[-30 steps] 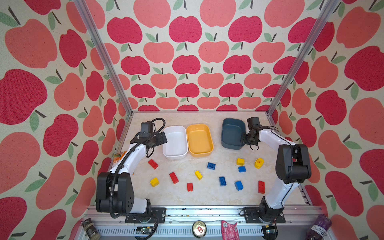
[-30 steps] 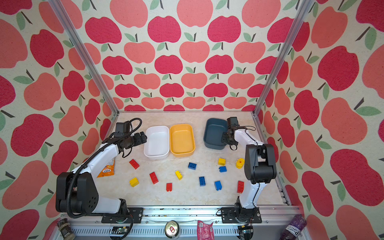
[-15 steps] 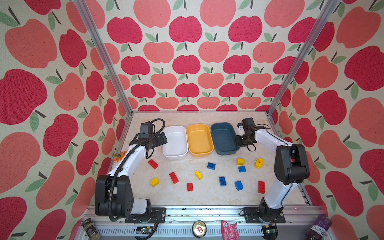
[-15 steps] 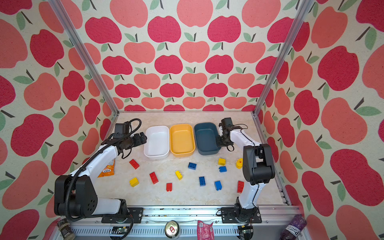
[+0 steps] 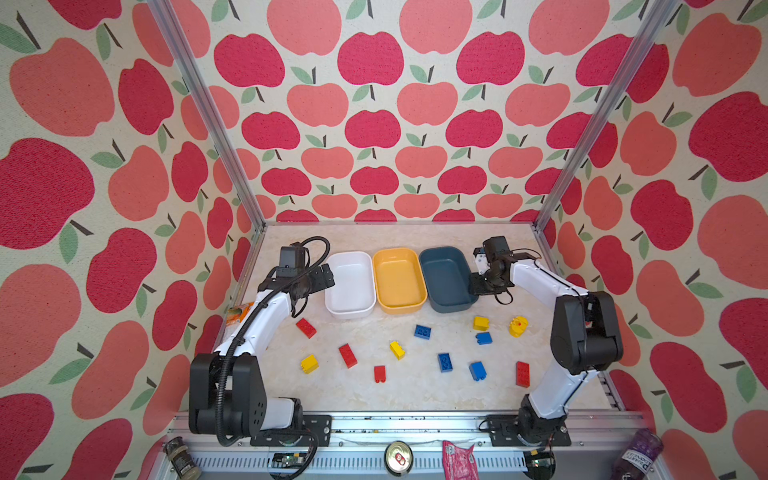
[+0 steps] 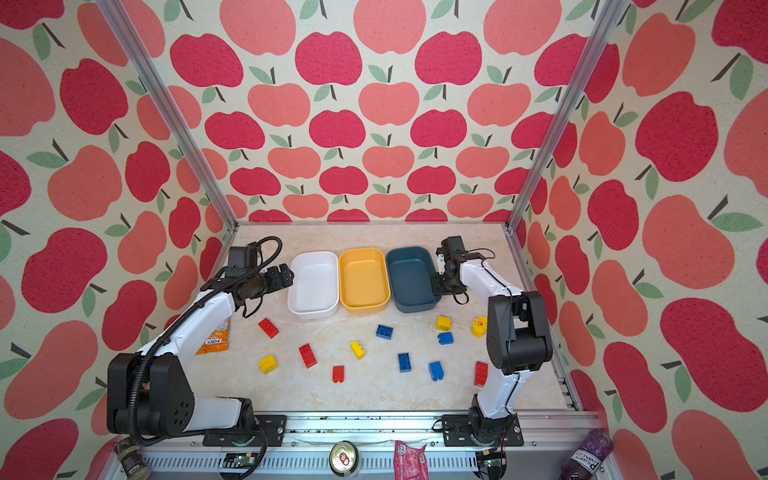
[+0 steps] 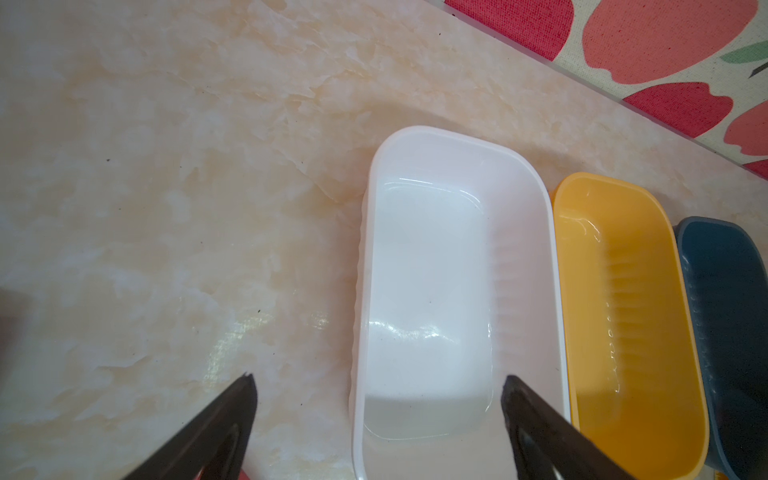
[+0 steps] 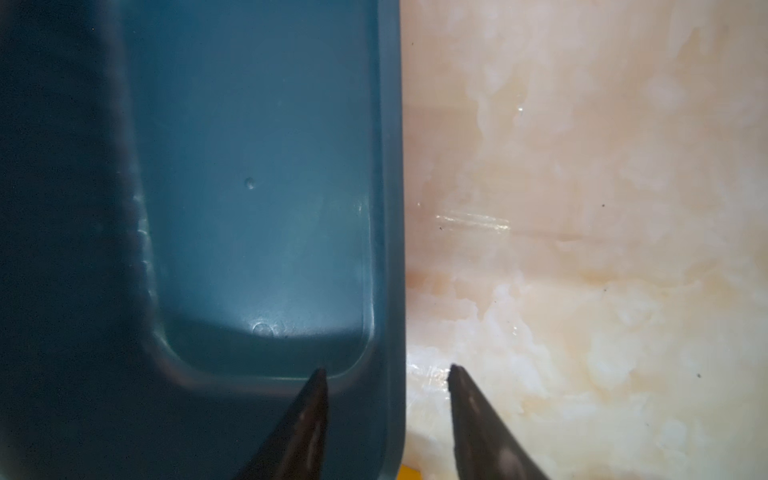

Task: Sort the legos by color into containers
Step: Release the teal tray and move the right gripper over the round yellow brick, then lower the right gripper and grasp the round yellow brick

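Three tubs are set side by side across the back of the desk (image 5: 374, 399): the white tub (image 5: 351, 286) on the left, the yellow tub (image 5: 399, 278) in the middle and the blue tub (image 5: 444, 274) on the right. Their long walls are touching or very nearly so.

The legos are all found on the bare desk in front of the tubs, apart from one another. The red bricks (image 5: 347, 355) are mostly toward the left, with one far right. The blue bricks (image 5: 444, 362) are gathered centre-right. The yellow bricks (image 5: 397, 350) are spread across the whole width (one of them, by the right arm, is rounded).

The left hand (image 5: 326, 277) is held wide open at the outer long wall of the white tub. In the left wrist view this hand (image 7: 378, 415) is seen with one finger over the desk and the other over the tub's inside. Nothing is gripped; it appears to hover above the rim, though height is hard to judge.

The right hand (image 5: 478, 284) is placed at the outer long wall of the blue tub, toward its front end. In the right wrist view its fingers (image 8: 469, 399) are shown parted about halfway, the rim running between them with a gap on either side, so the tub is not clamped
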Controlling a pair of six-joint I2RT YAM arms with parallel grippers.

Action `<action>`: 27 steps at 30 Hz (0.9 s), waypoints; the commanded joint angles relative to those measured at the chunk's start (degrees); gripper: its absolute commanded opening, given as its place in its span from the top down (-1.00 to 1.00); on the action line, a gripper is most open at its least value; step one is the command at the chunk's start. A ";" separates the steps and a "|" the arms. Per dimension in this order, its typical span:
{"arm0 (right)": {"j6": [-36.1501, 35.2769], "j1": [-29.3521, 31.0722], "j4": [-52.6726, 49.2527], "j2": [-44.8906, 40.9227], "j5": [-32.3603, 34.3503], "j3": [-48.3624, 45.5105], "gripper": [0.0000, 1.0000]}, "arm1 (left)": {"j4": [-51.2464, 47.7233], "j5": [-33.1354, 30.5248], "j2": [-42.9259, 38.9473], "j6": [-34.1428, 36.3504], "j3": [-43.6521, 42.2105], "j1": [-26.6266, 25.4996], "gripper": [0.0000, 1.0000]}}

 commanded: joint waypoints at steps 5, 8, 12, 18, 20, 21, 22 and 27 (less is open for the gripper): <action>5.44 -1.83 -3.59 -7.50 -1.15 0.35 -0.42 | -0.86 0.25 -2.36 -0.86 -1.03 -0.49 -0.90; 9.57 -4.47 -5.94 -10.56 -0.84 -1.03 -0.51 | -1.45 -0.37 -3.11 -1.49 -1.36 -0.84 -0.90; 15.53 -8.52 -9.59 -14.24 0.60 -4.37 -0.66 | -1.51 -0.69 -4.59 -2.49 -2.83 -1.21 -0.91; 19.24 -15.19 -16.58 -16.68 2.96 -7.39 -0.77 | -0.89 -0.43 -6.20 -3.68 -5.18 -1.31 -0.92; 18.89 -16.81 -17.72 -17.03 4.38 -8.21 -0.79 | -0.50 -0.34 -6.08 -3.75 -5.41 -1.29 -0.92; 18.89 -17.53 -17.88 -17.16 4.42 -8.65 -0.80 | -0.38 -0.27 -5.92 -3.79 -5.46 -1.31 -0.92; 19.06 -18.37 -17.77 -17.21 4.27 -9.26 -0.82 | -0.23 -0.13 -5.75 -3.80 -5.45 -1.31 -0.92; 19.91 -20.53 -15.50 -15.75 2.48 -12.33 -0.82 | 0.19 0.48 -4.94 -3.81 -5.15 -1.31 -0.92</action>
